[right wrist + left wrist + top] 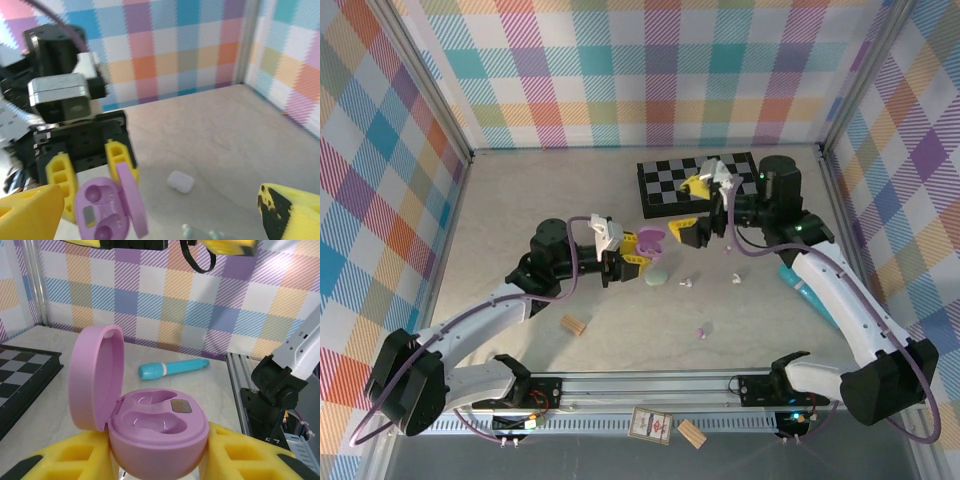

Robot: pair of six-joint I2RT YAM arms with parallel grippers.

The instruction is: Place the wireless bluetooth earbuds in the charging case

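The wireless bluetooth earbuds (pixel 687 283) lie loose on the pale tabletop (pixel 520 200) near the middle of the top view. There are two tiny pale stemmed buds, and a purple bud (pixel 701 331) lower down, apart from them. None sits in a case.

My left pincer (pixel 632 252) pinches the purple pebble-shaped charging case (pixel 157 432) by its base, with the lid (pixel 95 375) swung up and open and both wells (pixel 150 422) bare. My right pincer (pixel 692 208) hangs just right of the case, its yellow fingers (pixel 30 207) spread wide with nothing between them.

I judge the step in hand to be fetching a bud. I would go for the purple one, since its colour matches. I would come straight down and close across its head so the stem hangs free. Then I would feed the stem into a well while my left holds the case level. So small a bud could easily flick away or twist.

A pale green rounded case (pixel 660 275) sits just below the held one. A printed card (pixel 650 425) by the metal rail (pixel 620 385) at the bottom is too small to read, and the purple case shows no writing.
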